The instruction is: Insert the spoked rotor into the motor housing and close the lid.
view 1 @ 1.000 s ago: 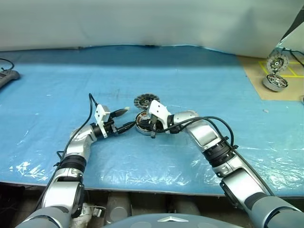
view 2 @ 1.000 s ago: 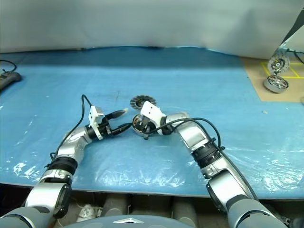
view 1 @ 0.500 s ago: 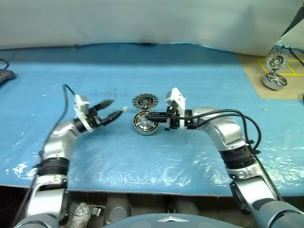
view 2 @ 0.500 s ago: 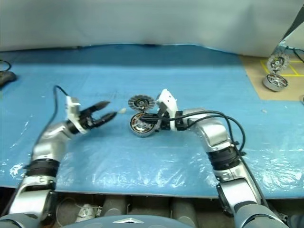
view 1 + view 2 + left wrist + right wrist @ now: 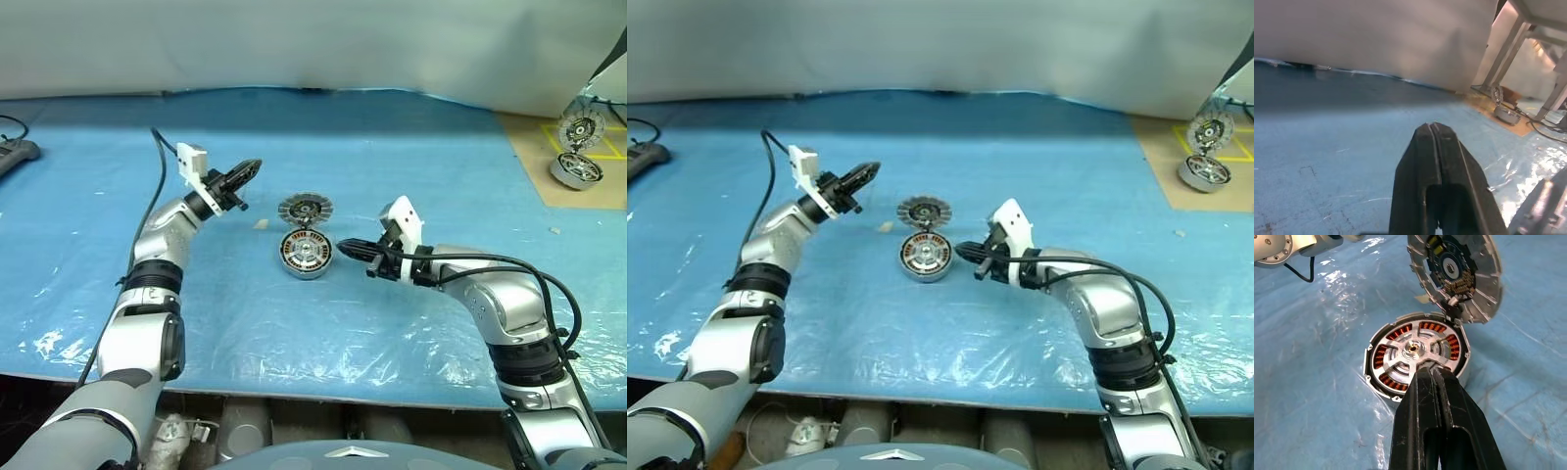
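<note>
The motor housing (image 5: 306,266) sits mid-table with its round lid (image 5: 305,209) standing open behind it. In the right wrist view the spoked rotor (image 5: 1399,350) lies inside the housing (image 5: 1380,384), and copper coils show through its silver spokes. The finned lid (image 5: 1459,269) tilts up at the far side. My right gripper (image 5: 344,246) is shut and empty. It sits low, just right of the housing, pointing at it without touching. My left gripper (image 5: 249,170) is shut on nothing, raised above the table to the housing's far left.
A small pale scrap (image 5: 261,224) lies left of the lid. A second motor (image 5: 573,168) with an open lid sits on a brown board at the far right. A dark device (image 5: 18,153) rests at the left edge. The blue sheet (image 5: 411,176) ends at a grey wall.
My left gripper has shut and risen away from the housing toward the far left. My right gripper has drawn back to the right, off the housing.
</note>
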Controlling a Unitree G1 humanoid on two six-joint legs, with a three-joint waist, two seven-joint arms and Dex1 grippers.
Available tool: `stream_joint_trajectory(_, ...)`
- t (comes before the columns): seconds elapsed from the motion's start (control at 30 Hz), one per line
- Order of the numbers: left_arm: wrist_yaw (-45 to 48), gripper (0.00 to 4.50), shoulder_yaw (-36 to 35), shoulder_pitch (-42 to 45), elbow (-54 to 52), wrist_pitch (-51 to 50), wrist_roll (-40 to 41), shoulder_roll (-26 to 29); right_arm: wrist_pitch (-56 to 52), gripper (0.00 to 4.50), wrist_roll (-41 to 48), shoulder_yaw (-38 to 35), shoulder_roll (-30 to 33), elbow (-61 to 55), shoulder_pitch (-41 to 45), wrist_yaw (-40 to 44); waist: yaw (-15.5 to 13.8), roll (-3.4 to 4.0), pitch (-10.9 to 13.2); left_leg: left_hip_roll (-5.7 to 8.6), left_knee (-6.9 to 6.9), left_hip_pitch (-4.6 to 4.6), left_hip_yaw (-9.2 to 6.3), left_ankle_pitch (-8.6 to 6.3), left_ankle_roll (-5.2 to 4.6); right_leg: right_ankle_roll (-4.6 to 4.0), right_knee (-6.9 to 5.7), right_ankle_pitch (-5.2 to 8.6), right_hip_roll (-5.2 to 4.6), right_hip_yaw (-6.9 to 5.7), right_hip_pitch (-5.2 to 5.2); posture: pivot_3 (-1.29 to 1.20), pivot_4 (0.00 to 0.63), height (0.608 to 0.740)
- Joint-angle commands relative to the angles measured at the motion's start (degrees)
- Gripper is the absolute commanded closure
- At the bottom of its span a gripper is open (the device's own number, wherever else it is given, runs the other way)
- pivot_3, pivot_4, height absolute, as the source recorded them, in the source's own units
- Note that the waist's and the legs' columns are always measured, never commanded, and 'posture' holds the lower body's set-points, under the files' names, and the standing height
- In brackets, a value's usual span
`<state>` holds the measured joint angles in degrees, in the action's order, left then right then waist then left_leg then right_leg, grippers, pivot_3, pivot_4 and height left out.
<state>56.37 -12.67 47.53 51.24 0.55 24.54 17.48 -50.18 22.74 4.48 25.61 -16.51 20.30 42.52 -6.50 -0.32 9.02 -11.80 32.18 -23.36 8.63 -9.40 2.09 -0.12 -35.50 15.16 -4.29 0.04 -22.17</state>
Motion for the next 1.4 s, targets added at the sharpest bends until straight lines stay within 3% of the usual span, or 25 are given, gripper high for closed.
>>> stream_joint_trajectory(0.03,-6.6,4.47,2.1,2.6,3.1,7.5,-5.9,-1.0,-0.7,4.5,1.9,-2.2,0.2,-4.0,-1.3,-1.9,-0.1,-0.01,0.0,0.01,0.01,-0.06,-0.06,0.0,0.0,0.01,0.03,0.0,-0.01,-0.05,0.01,0.0,0.15,0.74)
stream_joint_trajectory(0.27,-7.7,4.47,3.0,8.3,10.2,9.2,-8.2,-6.9,-0.9,4.5,2.1,-2.7,0.0,-4.6,-3.0,-4.4,-1.1,-0.04,0.0,0.05,0.18,-0.08,-0.16,0.0,0.0,0.12,0.0,-0.06,-0.11,-0.16,0.15,0.0,0.15,0.74)
stream_joint_trajectory(0.47,9.8,4.47,0.8,14.2,14.7,1.2,-3.9,-9.0,-1.2,4.5,2.9,-2.8,0.5,-5.6,-3.7,-4.9,-0.7,-0.06,0.0,0.07,0.23,-0.04,-0.14,0.01,-0.01,0.16,-0.05,-0.1,-0.12,-0.1,0.15,0.0,0.15,0.74)
stream_joint_trajectory(0.83,32.0,4.47,10.4,15.2,18.0,-6.6,-13.6,-5.0,-2.4,4.5,5.0,-6.1,1.5,-8.3,-6.2,-7.4,-0.9,-0.04,0.0,0.08,0.08,0.03,-0.09,0.01,-0.01,0.15,0.08,-0.09,-0.12,-0.06,0.17,0.0,0.15,0.74)
stream_joint_trajectory(1.2,36.0,4.47,17.0,10.2,16.4,0.8,-19.7,-7.1,-3.1,4.5,10.8,-11.3,5.5,-14.5,-10.3,-6.2,-1.0,-0.04,0.0,0.07,0.07,0.07,-0.09,0.01,-0.02,0.14,0.09,-0.09,-0.16,-0.09,0.22,0.0,0.15,0.74)
stream_joint_trajectory(1.4,36.1,4.47,20.9,7.3,15.0,2.9,-19.3,-5.6,3.9,4.5,7.3,-6.3,6.9,-16.9,-15.4,-4.8,-1.0,-0.04,0.0,0.05,0.04,0.3,-0.09,0.0,-0.03,0.13,0.14,-0.08,-0.16,-0.1,0.49,0.0,0.15,0.74)
